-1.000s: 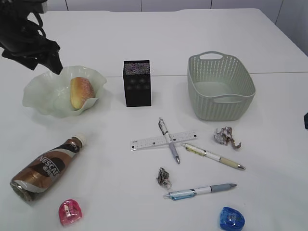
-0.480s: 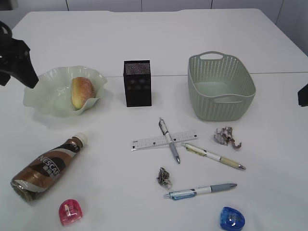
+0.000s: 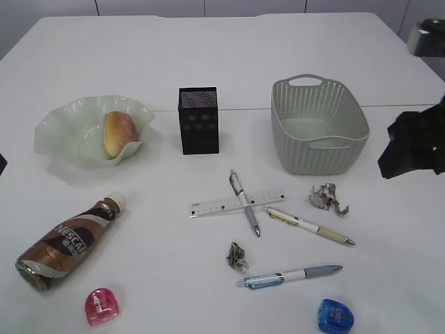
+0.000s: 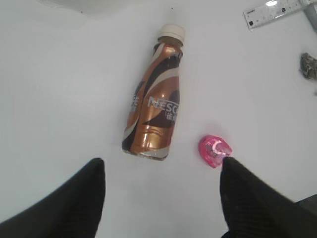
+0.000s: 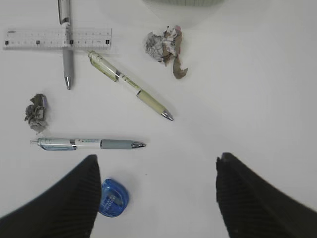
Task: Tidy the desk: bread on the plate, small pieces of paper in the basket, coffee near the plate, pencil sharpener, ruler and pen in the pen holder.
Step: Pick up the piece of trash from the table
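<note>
The bread [image 3: 118,132] lies on the green plate [image 3: 59,142]. The coffee bottle [image 3: 66,240] lies on its side, with a pink sharpener [image 3: 101,307] in front of it. A ruler [image 3: 229,203], three pens [image 3: 309,226], two paper scraps [image 3: 327,197] and a blue sharpener [image 3: 335,315] lie before the black pen holder [image 3: 199,120] and the basket [image 3: 317,125]. My left gripper [image 4: 162,163] is open and empty above the bottle [image 4: 156,111] and the pink sharpener [image 4: 214,150]. My right gripper [image 5: 157,158] is open and empty above the pens, beside the blue sharpener [image 5: 113,197]; it shows at the exterior view's right edge [image 3: 414,142].
The table's seam runs behind the plate and basket. A pen [image 3: 245,203] lies across the ruler. The second paper scrap [image 3: 237,257] sits between the ruler and the front pen [image 3: 288,275].
My left arm has drawn back from the plate and left the exterior view on the left. My right arm has come into view at the right edge.
</note>
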Motion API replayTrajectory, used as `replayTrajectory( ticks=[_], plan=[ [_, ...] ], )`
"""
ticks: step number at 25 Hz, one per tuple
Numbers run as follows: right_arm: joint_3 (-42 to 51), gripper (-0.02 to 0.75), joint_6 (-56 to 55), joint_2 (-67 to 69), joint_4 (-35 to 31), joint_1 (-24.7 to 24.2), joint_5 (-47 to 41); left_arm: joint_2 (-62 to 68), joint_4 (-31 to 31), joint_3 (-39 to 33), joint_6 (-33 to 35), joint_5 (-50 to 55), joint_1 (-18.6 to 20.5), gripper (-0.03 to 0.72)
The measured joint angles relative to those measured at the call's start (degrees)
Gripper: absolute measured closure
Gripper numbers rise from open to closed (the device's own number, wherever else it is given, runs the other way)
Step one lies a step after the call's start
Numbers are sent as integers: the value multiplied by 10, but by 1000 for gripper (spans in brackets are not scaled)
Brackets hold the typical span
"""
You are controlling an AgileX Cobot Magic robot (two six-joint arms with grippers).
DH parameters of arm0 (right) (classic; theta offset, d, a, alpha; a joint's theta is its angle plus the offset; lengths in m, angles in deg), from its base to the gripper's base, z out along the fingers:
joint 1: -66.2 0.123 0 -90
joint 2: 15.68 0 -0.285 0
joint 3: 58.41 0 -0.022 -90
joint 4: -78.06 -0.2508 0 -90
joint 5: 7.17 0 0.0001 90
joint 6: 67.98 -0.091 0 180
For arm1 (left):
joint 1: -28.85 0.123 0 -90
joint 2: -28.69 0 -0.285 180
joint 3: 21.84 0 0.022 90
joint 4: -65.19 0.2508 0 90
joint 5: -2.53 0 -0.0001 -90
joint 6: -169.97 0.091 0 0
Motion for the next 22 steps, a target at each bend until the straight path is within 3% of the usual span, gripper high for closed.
replayTrajectory(
  ticks=[9,22],
  plan=[
    [-84,206,-3,148,9,1,5,-70,0,-26,-16,28,0,159],
    [-103,206,6,266,9,1,133,-74,0,-26,-24,32,0,160]
  ],
)
